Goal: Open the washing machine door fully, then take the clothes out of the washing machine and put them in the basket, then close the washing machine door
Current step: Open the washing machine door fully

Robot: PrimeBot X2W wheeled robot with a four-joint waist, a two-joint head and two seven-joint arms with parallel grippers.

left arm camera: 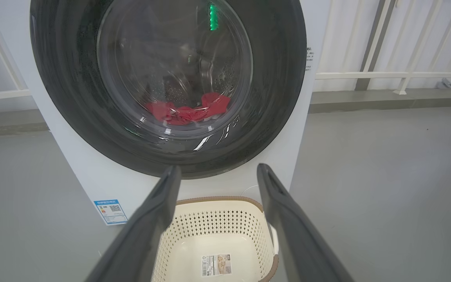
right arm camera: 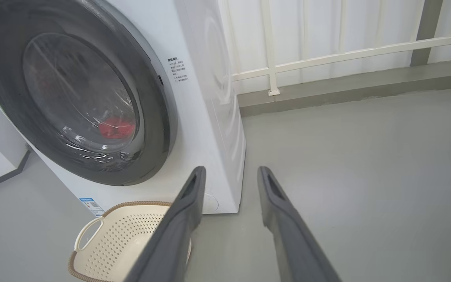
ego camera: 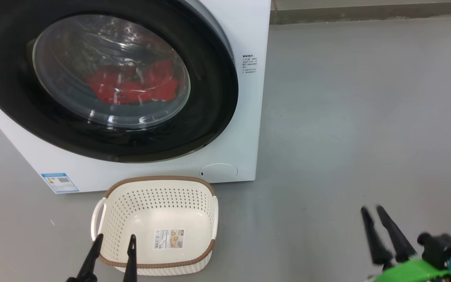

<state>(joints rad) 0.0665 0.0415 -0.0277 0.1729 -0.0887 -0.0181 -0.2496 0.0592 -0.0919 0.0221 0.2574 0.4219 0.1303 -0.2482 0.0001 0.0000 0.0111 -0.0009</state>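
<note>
— What's closest to us?
— The two end effectors. The left end effector [ego camera: 116,237] is at the lower left of the head view. Its dark fingers are spread wide with nothing between them, and the tips show against the near rim of the basket [ego camera: 157,178]. The right end effector [ego camera: 371,209] is at the lower right, over bare grey floor [ego camera: 347,117]. Its fingers are parted more narrowly, a bit blurred, and grip nothing either.
— And the basket?
— Bottom, left of centre, on the floor just in front of the washing machine [ego camera: 249,98]. I can't tell if they touch. It's cream with a brown rim, and a paper label [ego camera: 168,239] lies on its bottom.
— The door?
— The washing machine door [ego camera: 210,98] takes up the upper left, shut flat against the white front. Through the glass, the clothes [ego camera: 133,84] lie in a red heap low in the drum. A small blue label [ego camera: 60,182] sits at the machine's lower left corner.
— Anything behind?
— In the right wrist view a white railing [right arm camera: 327,58] runs across the upper right, beyond the machine.
</note>
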